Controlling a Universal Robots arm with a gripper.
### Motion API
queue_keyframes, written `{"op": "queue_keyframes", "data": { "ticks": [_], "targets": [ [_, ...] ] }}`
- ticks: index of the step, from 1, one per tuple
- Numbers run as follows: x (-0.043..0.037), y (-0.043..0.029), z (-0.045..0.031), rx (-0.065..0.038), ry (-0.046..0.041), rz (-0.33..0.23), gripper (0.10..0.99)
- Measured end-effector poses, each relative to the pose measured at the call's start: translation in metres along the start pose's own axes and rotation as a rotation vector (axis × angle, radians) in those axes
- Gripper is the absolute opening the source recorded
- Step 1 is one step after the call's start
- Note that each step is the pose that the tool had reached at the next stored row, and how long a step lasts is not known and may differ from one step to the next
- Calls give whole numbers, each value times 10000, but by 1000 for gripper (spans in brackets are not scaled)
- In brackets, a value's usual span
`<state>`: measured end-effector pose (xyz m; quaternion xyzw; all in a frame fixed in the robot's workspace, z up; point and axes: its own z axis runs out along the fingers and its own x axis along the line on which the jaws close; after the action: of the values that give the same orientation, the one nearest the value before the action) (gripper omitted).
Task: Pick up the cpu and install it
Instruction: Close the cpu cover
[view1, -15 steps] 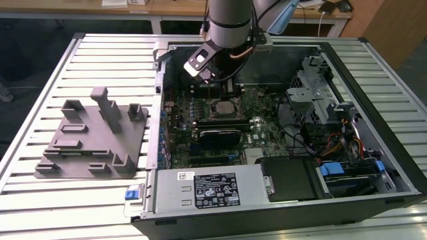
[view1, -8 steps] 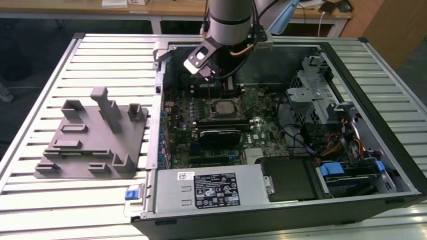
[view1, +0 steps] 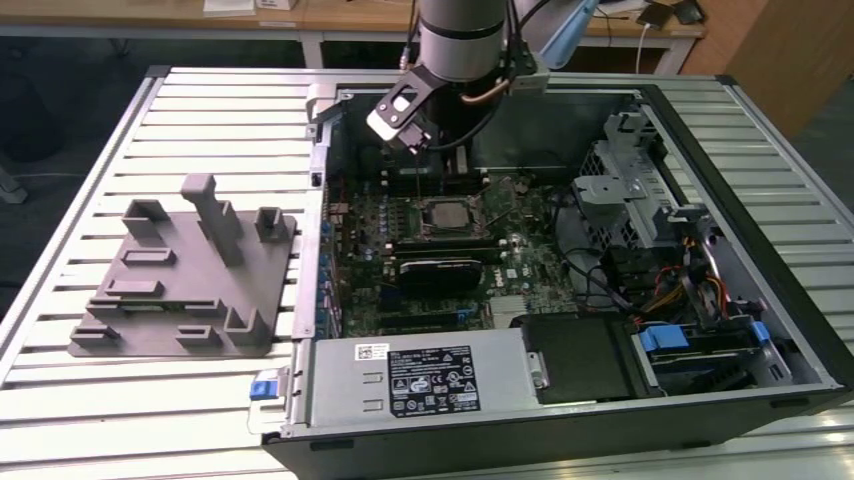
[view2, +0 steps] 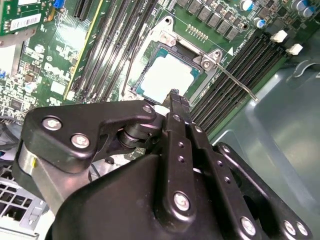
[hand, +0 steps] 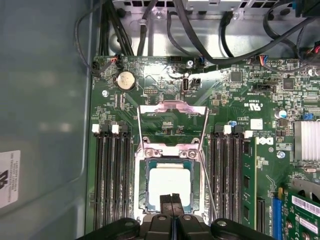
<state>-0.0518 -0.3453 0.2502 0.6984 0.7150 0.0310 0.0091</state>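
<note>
The cpu is a pale silver square lying flat in the black socket frame on the green motherboard. Its metal load plate is swung open beyond it. In the exterior view the cpu sits mid-board inside the open computer case. My gripper hovers just over the cpu's near edge, its two black fingers pressed together with nothing between them. The second wrist view shows the same fingertips in front of the cpu; whether they touch the chip I cannot tell.
The socket lever sticks out beside the socket. Black memory slots flank it on both sides. A grey fixture block stands on the slatted table at the exterior view's left. Power supply, cables and drive cage crowd the case.
</note>
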Motion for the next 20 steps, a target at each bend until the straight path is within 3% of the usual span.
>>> {"op": "queue_keyframes", "data": {
  "ticks": [9, 20],
  "targets": [
    [0, 13, -26, 1, -1, -2, 106],
    [-4, 179, -16, 0, 0, 0, 106]
  ]
}}
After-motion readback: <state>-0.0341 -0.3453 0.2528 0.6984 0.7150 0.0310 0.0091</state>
